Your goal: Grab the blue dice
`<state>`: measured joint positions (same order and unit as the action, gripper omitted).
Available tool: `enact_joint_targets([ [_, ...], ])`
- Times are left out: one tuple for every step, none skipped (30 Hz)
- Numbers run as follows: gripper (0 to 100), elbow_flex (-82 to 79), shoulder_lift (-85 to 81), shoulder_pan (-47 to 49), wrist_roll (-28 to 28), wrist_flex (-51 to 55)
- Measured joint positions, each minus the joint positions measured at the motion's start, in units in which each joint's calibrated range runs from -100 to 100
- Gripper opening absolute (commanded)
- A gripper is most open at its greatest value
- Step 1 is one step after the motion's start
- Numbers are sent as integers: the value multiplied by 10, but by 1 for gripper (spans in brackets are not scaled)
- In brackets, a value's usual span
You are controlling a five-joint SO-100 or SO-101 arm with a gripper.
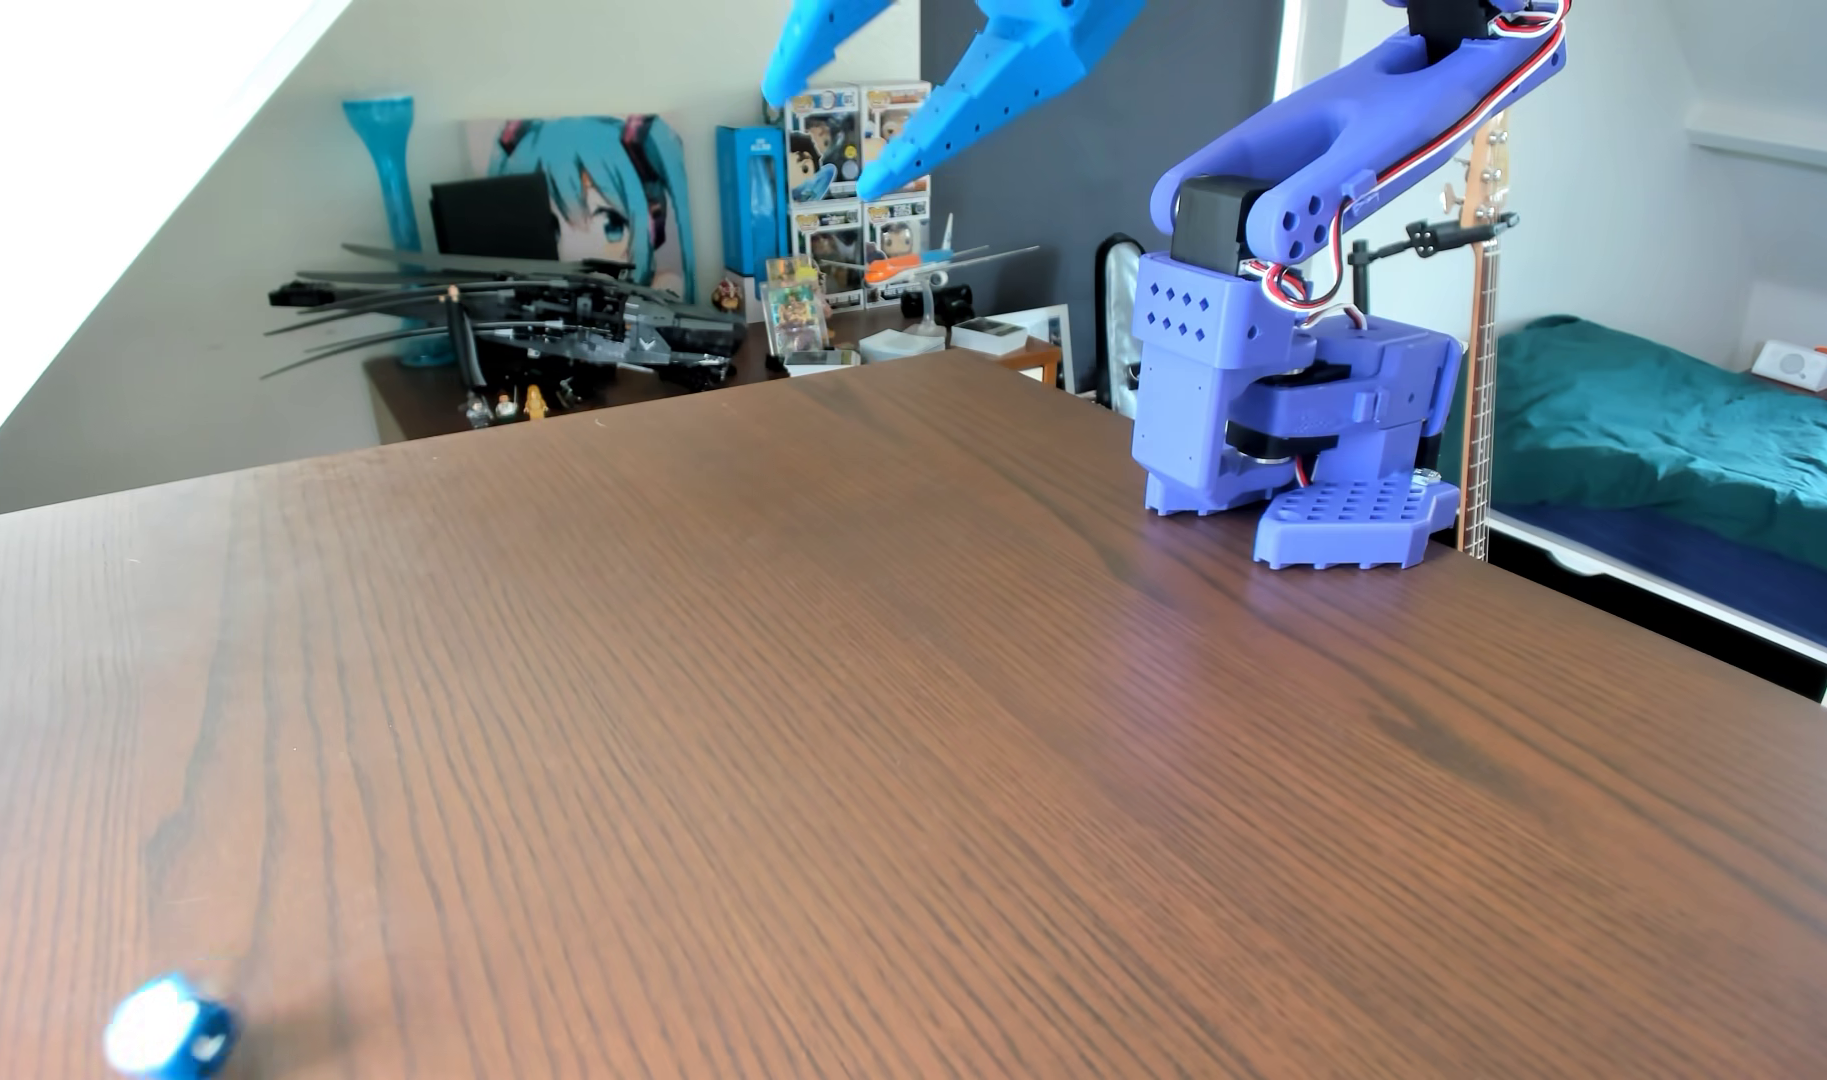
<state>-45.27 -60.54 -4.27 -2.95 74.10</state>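
Blue and blurred, the dice [169, 1026] sits at about seven o'clock in the other view, on the wooden table [940, 727] near its close edge. My gripper [826, 145] hangs high at twelve o'clock — claws spread apart, nothing between them — well apart from the dice. I judge I'm at the approach step. Next I need to swing the arm [1408, 114] toward seven o'clock and descend, straddling that small cube squarely — it could easily skid.

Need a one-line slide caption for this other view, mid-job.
Open claw raised high above the wooden table, far from the blurred blue dice at the near-left corner.
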Motion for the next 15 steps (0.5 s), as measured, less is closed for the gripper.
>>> enact_joint_targets([
  [3,0,-14,0,2,-7],
  [3,0,-33,0,4,-17],
  [2,0,-56,3,5,-24],
  [1,-1,-81,14,7,-32],
  [1,-4,-109,28,8,-37],
  [1,-11,-136,41,9,-40],
  [1,-20,-161,48,11,-43],
  [1,-33,-186,55,13,-43],
  [1,-49,-217,62,17,-43],
  [1,-66,-247,67,23,-43],
  [1,-86,-280,67,28,-43],
  [1,-109,-312,67,32,-43],
  [1,-135,-343,66,35,-43],
  [1,-160,-365,66,37,-45],
  [1,-184,-375,66,38,-48],
])
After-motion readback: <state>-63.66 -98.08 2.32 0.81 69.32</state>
